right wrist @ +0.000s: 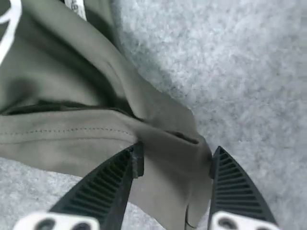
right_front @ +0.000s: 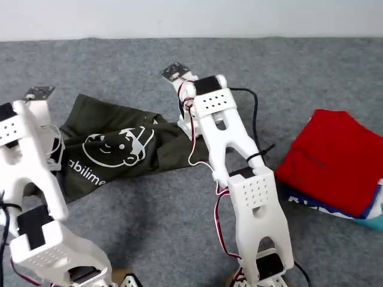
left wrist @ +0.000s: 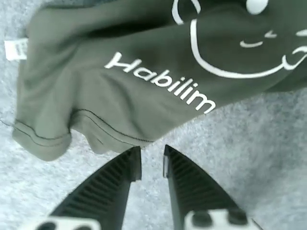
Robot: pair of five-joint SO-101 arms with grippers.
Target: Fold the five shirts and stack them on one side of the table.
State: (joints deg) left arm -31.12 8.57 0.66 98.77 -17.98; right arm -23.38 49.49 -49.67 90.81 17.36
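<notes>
Grey felt-covered table (right_front: 149,227) below white wall (right_front: 179,18)

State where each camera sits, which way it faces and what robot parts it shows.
High view: above the table, looking down on the green shirt, folded stack, left arm, right arm.
Left wrist view: on the left arm, facing the shirt's printed edge; left claw shows.
Right wrist view: on the right arm, facing a shirt fold; right claw straddles it.
All share the green shirt.
</notes>
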